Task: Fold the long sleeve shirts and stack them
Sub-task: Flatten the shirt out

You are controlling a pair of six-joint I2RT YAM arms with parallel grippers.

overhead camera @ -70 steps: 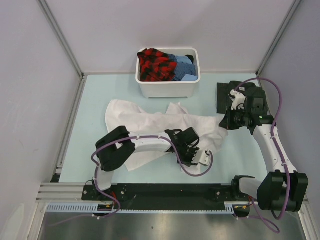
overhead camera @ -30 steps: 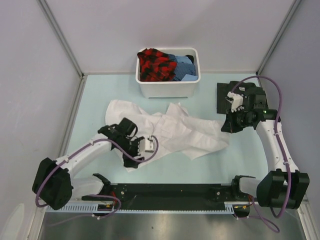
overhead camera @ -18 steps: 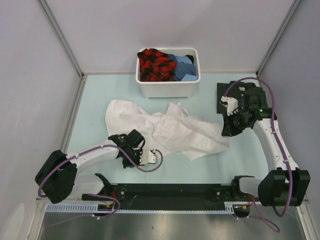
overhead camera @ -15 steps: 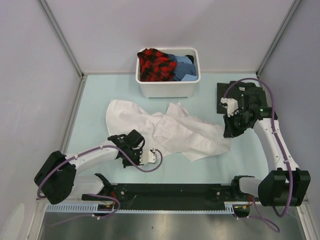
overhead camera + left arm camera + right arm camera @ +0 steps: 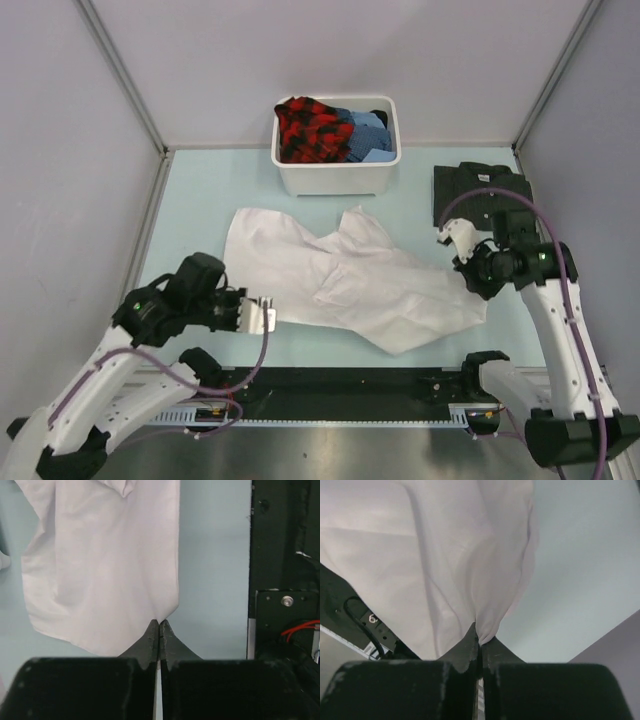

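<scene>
The white shirt (image 5: 350, 280) lies spread across the middle of the table. My left gripper (image 5: 268, 314) is shut on its near left corner; in the left wrist view (image 5: 159, 624) the cloth (image 5: 110, 560) hangs from the closed tips. My right gripper (image 5: 462, 268) is shut on its right edge; the right wrist view (image 5: 479, 639) shows bunched white cloth (image 5: 445, 555) pinched between the tips. The dark striped shirt (image 5: 478, 187) lies folded at the back right, beyond the right gripper.
A white plastic tub (image 5: 336, 178) with red-black plaid and blue clothes stands at the back centre. A black base rail (image 5: 340, 383) runs along the near edge. Grey walls close in the table on three sides.
Both arms have pulled apart, drawing the white shirt flatter and wider. The left arm has swung left and up; the right gripper moved nearer and off the dark shirt.
</scene>
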